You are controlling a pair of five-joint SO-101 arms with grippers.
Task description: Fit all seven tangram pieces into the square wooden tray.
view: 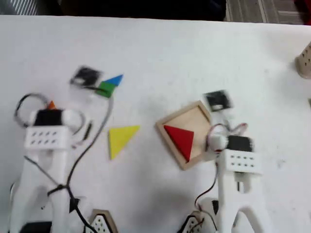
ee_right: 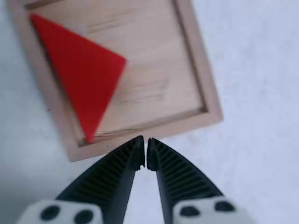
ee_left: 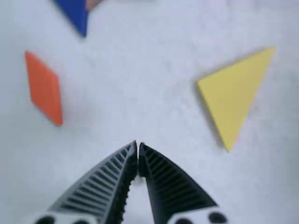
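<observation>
Square wooden tray [ee_right: 202, 70] sits skewed on the white table [view: 194, 53]; red triangle [ee_right: 81, 74] lies flat inside, along one rim; right gripper [ee_right: 144, 144] just off the tray's outer edge, fingers together, empty; left gripper [ee_left: 138, 148] fingers together, empty, over bare table between orange parallelogram [ee_left: 44, 87] and yellow triangle [ee_left: 236, 93]; blue triangle [ee_left: 74, 14] beyond, touching a green piece [view: 106, 89].

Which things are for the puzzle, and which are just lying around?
For the puzzle: wooden tray, red triangle, yellow triangle, blue triangle, green piece, orange piece.
Just lying about: beige holed block at the table's far right edge.
</observation>
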